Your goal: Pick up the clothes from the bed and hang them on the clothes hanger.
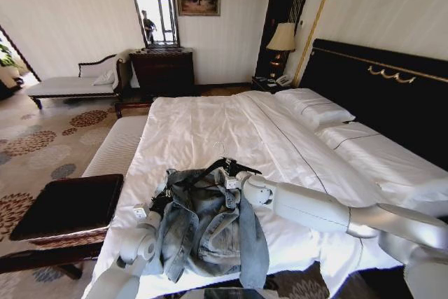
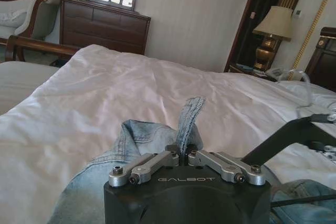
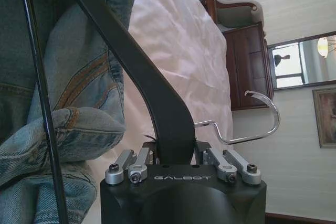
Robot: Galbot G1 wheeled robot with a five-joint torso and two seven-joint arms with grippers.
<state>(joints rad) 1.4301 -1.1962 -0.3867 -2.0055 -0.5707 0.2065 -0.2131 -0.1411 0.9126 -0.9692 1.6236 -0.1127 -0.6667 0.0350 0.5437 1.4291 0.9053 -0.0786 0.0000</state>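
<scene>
The light-blue denim clothes (image 1: 206,232) lie bunched at the foot of the bed (image 1: 210,127), partly draped over its edge. My left gripper (image 1: 155,201) is at the jacket's left side. In the left wrist view it (image 2: 182,156) is shut on a strip of denim (image 2: 189,119) that stands up between the fingers. My right gripper (image 1: 229,178) sits just above the jacket, shut on the black clothes hanger (image 1: 210,168). The right wrist view shows that gripper (image 3: 176,157) clamped on the hanger's bar (image 3: 152,85), with the silver hook (image 3: 262,124) beyond it and the denim (image 3: 73,93) beside it.
A dark bench (image 1: 70,204) stands left of the bed's foot, over patterned carpet (image 1: 42,138). A chaise longue (image 1: 70,85) and a dark dresser (image 1: 164,71) stand by the far wall. Pillows (image 1: 315,110), the black headboard (image 1: 378,82) and a lamp (image 1: 283,36) are at the right.
</scene>
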